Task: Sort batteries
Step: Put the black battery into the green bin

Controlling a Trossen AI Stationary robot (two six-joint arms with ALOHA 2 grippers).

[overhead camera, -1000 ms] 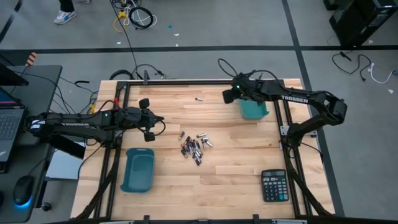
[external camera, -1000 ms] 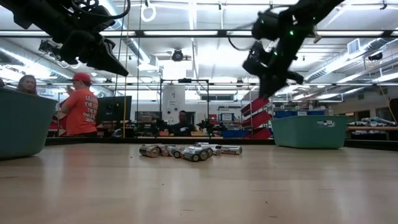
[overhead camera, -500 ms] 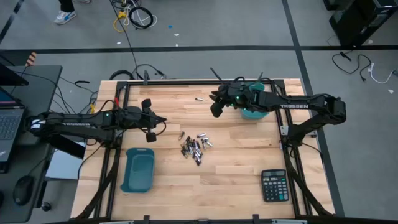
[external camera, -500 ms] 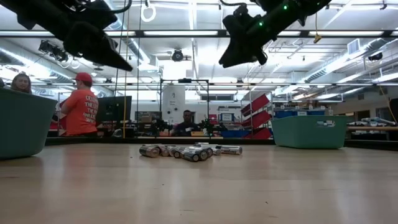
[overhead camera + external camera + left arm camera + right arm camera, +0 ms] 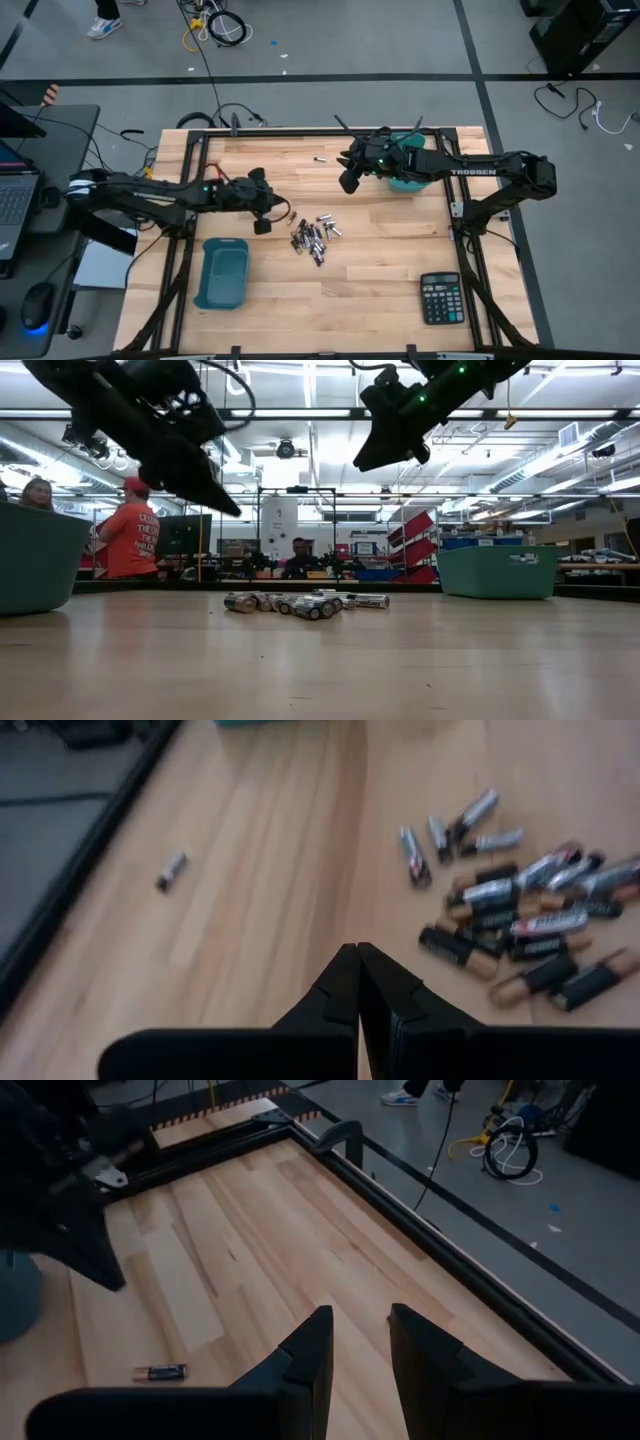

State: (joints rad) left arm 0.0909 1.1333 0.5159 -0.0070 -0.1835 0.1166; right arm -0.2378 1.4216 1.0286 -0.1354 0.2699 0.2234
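Observation:
The batteries (image 5: 315, 236), small silver and black cells, lie in a loose pile mid-table, also seen in the low view (image 5: 300, 602) and the left wrist view (image 5: 520, 920). One stray battery (image 5: 320, 159) lies on its side near the far edge (image 5: 160, 1372). My left gripper (image 5: 280, 211) is shut and hovers above the table just left of the pile (image 5: 357, 948). My right gripper (image 5: 343, 172) is open and held high between the stray battery and the right teal bin (image 5: 358, 1320). Neither gripper touches anything.
A teal bin (image 5: 222, 272) stands near the left front, and another teal bin (image 5: 408, 178) sits far right, partly under my right arm. A black calculator (image 5: 440, 298) lies at the near right corner. A black rail (image 5: 300, 131) frames the far edge. People stand in the room beyond.
My left gripper has moved toward the table's right and down, toward the pile of batteries. My right gripper has swung from above the right teal bin toward the table's left and risen, then held still. The batteries have not moved.

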